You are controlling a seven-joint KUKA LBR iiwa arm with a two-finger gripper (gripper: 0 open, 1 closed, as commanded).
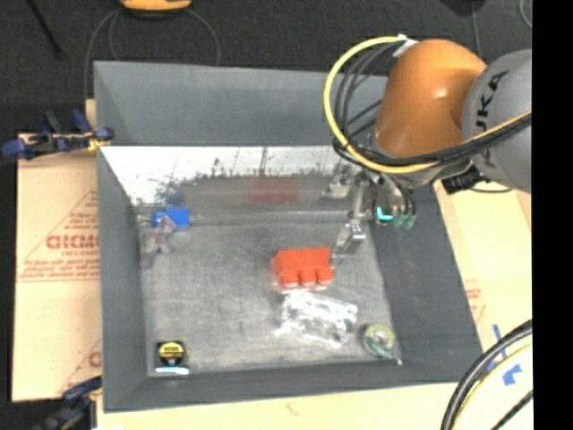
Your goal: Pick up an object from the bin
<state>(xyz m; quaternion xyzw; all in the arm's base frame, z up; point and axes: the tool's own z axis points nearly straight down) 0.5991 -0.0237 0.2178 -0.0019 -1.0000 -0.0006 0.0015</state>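
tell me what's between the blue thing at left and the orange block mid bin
Nothing: the camera view shows only bare bin floor between the blue thing and the orange block.

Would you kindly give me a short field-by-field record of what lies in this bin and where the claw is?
container: grey metal bin
claw: claw, low by the orange block's upper right corner, nothing seen held
centre: orange plastic block with three bumps
below it in view: clear crumpled plastic packet
upper left of floor: small blue object
lower left corner: yellow and black tape measure
lower right corner: small round greenish object
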